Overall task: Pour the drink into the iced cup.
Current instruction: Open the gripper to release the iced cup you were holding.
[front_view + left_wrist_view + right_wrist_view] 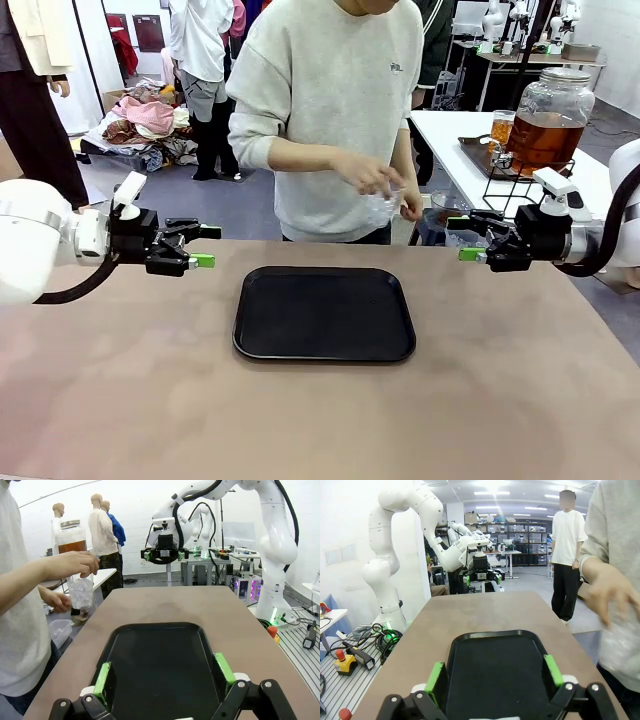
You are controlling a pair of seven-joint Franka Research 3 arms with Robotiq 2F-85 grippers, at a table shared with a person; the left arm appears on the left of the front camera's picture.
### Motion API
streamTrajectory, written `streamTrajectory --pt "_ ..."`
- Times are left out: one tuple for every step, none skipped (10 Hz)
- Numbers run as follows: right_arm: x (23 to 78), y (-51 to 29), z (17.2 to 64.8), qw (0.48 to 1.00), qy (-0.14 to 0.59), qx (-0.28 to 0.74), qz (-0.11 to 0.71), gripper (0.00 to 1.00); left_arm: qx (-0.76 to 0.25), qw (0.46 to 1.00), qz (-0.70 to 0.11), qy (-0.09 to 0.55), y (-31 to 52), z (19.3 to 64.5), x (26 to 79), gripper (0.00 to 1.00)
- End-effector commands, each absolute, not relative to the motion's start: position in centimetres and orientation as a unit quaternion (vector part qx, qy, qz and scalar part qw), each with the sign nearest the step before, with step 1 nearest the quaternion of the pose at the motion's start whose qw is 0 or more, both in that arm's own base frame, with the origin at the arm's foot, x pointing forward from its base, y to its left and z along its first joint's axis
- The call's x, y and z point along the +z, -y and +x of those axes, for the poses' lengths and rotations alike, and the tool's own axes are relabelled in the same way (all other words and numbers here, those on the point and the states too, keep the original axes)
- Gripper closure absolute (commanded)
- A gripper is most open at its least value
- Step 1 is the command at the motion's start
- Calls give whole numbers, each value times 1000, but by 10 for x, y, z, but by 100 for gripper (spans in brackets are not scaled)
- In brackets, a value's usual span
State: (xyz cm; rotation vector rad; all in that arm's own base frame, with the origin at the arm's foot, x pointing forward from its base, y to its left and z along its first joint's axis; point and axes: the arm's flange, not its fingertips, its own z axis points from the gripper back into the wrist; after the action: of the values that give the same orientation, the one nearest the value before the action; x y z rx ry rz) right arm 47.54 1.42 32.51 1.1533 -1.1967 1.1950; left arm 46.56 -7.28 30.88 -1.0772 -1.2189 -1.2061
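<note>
Front view: both the left gripper (204,246) and right gripper (466,238) hover released; the person's cup (384,204) could spill ice if handed over carelessly.

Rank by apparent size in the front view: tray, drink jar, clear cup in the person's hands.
1. Tray: largest by far, though it also lies nearest the camera.
2. Drink jar: on the far side table, so distance shrinks it.
3. Cup: smallest, partly hidden by the person's hands.
</note>
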Motion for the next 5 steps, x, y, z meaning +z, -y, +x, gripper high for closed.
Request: streamTrajectory --pt "328 -15 476 521 498 499 482 0 -506 529 -451 511 73 465 310 0" --pt "328 -15 476 521 498 499 482 0 -506 529 -451 511 73 465 310 0" --pt "328 -15 476 521 498 499 482 0 -506 529 -451 511 73 465 310 0" --pt "328 -15 476 521 498 499 482 0 -506 529 -451 511 73 465 310 0" --pt "328 -15 476 521 498 499 482 0 -506 529 -451 511 73 465 310 0"
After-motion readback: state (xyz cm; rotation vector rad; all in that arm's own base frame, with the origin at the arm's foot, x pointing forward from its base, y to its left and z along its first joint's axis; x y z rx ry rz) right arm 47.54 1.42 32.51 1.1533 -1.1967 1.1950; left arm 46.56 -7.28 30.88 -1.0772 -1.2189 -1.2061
